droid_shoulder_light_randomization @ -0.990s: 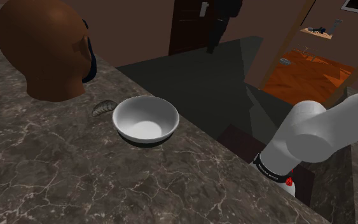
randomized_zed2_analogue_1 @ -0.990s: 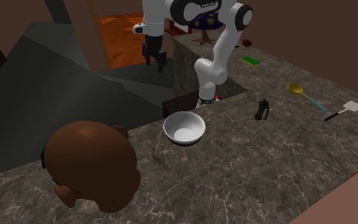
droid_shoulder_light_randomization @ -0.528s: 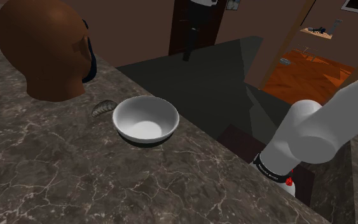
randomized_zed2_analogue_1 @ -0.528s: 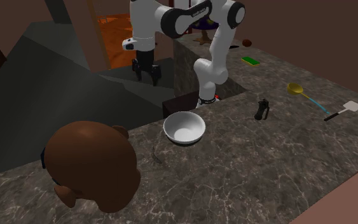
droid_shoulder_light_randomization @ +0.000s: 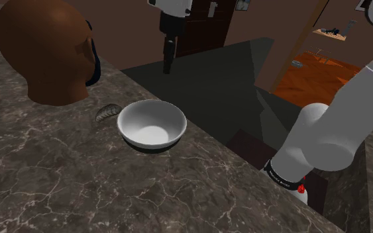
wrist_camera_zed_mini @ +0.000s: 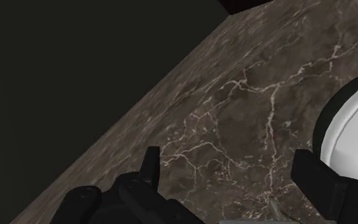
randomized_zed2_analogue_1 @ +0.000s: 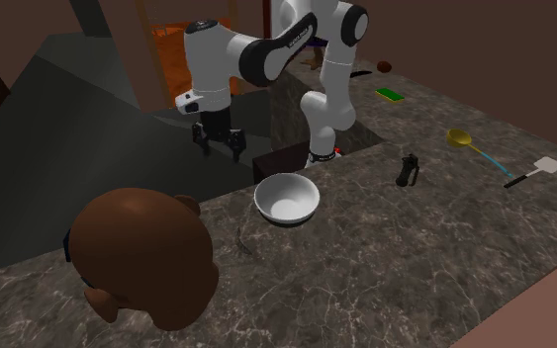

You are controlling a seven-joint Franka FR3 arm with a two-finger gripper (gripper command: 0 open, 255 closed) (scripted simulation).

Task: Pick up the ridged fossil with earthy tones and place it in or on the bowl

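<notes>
Two fingers [wrist_camera_zed_mini: 149,167] spread wide | gripper [randomized_zed2_analogue_1: 219,148] empty, touching nothing | bowl [randomized_zed2_analogue_1: 286,198] nearby

The counter [droid_shoulder_light_randomization: 72,185] looks like dark, white-veined stone with a slight sheen; the bowl [droid_shoulder_light_randomization: 133,116] is smooth and white; the fossil [droid_shoulder_light_randomization: 105,112] is ridged.

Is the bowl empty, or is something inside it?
Empty. The bowl shows only its bare white inside, and the fossil lies on the counter beside it.
</notes>
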